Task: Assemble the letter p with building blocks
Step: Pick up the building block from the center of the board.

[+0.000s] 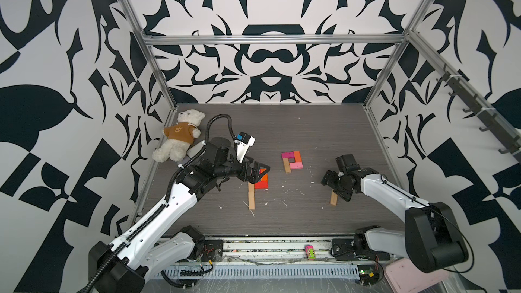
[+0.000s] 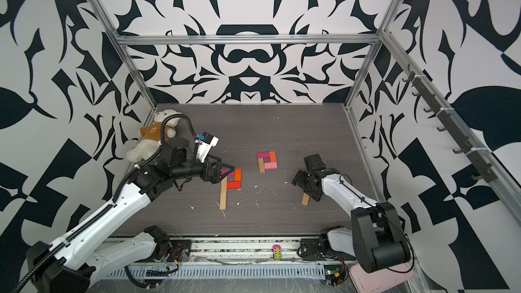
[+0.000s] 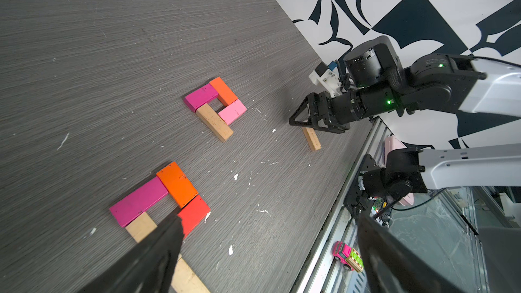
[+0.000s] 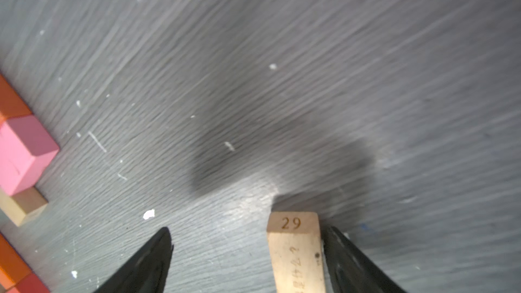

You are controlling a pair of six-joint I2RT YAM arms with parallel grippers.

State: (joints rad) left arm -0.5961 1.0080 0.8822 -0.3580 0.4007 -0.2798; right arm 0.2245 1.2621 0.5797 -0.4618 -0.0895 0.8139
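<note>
Dark grey wood-grain counter [image 1: 310, 125]. White plush teddy bear in a tan shirt [image 1: 180, 136], lying at the far left corner. Left claw [image 3: 268, 217]: jaws spread wide, holding nothing, poised above the left figure [image 2: 234, 184]. Left figure, flat on the counter, a P: magenta wooden bar [image 3: 138, 201], orange wooden bar [image 3: 177, 184], red wooden bar [image 3: 194, 214] and long plain tan wooden bar [image 1: 251, 198], all touching. Middle figure [image 2: 270, 165], well apart, another P: second magenta bar [image 3: 200, 97], second orange bar [image 3: 224, 91], light pink bar [image 3: 232, 111], short tan bar [image 3: 214, 122]. Small pink-and-green toy car [image 1: 309, 252], on the front rail. Loose tan wooden bar stamped 29 [image 4: 296, 252], flat on the counter at the right, between the fingers [image 4: 349, 266] of the right claw [image 4: 248, 229]: jaws wide, one finger against or just beside its edge, the other well clear, nothing gripped. Pale pink rounded tray [image 1: 408, 276], near right corner.
</note>
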